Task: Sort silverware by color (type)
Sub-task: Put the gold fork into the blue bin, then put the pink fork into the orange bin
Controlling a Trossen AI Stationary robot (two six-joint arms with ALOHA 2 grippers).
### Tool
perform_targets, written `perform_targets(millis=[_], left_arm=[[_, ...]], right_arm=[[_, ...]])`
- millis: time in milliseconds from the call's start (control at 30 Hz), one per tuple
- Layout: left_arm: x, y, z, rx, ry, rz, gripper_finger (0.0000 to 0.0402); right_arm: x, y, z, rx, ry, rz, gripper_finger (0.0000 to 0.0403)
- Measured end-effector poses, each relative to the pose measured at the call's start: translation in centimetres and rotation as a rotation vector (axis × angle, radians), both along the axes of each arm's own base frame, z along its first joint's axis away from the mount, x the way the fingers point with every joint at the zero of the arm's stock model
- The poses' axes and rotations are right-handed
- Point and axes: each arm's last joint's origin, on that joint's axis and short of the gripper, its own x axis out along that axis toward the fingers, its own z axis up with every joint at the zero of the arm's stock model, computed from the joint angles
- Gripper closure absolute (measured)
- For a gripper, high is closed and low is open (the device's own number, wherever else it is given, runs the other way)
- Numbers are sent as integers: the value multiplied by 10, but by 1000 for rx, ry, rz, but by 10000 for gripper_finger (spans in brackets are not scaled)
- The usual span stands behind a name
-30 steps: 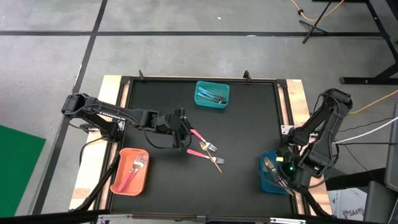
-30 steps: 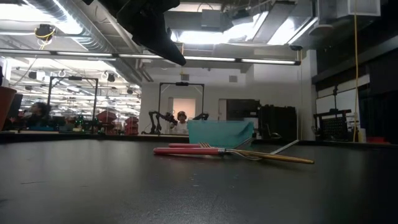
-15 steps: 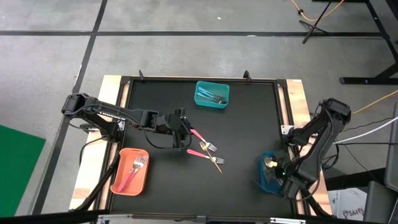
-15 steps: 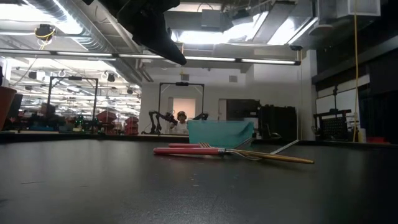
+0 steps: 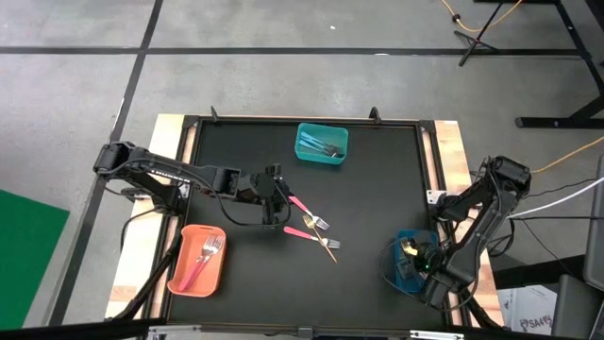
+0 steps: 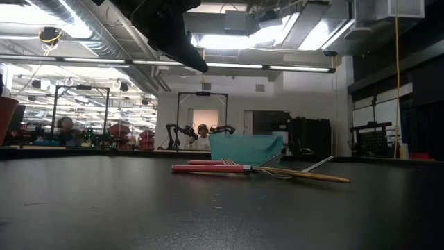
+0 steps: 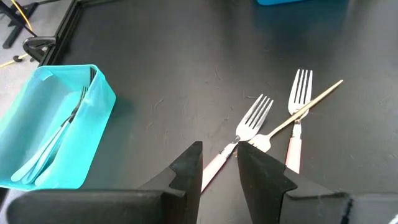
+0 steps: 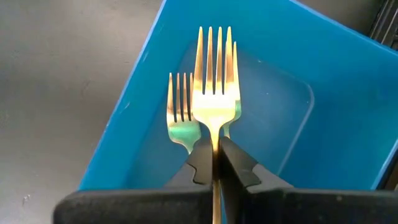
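Note:
Two pink-handled forks [image 5: 304, 210] [image 5: 308, 232] and a gold-handled fork [image 5: 327, 246] lie crossed on the black table's middle. My left gripper [image 7: 219, 167] is open, well above them [image 6: 173, 35]. In its wrist view the nearer pink fork's handle [image 7: 214, 167] shows in the gap between the fingers. My right gripper [image 8: 214, 163] is shut on a gold fork [image 8: 213, 102] over the blue bin [image 5: 400, 271] at the near right. A second gold fork [image 8: 179, 121] lies in that bin. My right gripper pinches the gold fork's thin neck [image 8: 214, 144], just below its head, between its two fingers. The fork lies along the fingers, and its head and tines stick out past the fingertips over the inside of the blue bin.
A teal bin [image 5: 322, 144] with light-blue-handled utensils stands at the far middle and also shows in the left wrist view [image 7: 50, 127]. An orange bin [image 5: 197, 261] with pink-handled forks stands at the near left. Raised rails edge the table.
My right arm has swung toward the table's near edge and sunk lower over the blue bin, still holding the gold fork.

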Motion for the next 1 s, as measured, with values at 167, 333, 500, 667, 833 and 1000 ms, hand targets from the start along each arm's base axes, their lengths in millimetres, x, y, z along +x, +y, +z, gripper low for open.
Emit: perform_targets(millis=[167,333,500,667,833,1000], left_arm=[[0,0,0,0,-1,0,306],[1,0,1,-1,-12,0,306],[2,0,2,10,-23,-10,306],[4,0,5,47,-52,-43,306],[6,7,6,30,-70,-96,306],[7,20,8,2,-89,-133,306]], right_arm=[[0,0,0,0,3,19,402],[0,0,0,2,3,22,381],[0,0,0,2,4,22,345],[0,0,0,3,4,24,328],[-1,1,0,28,48,19,330],[-2,3,4,60,107,7,331]])
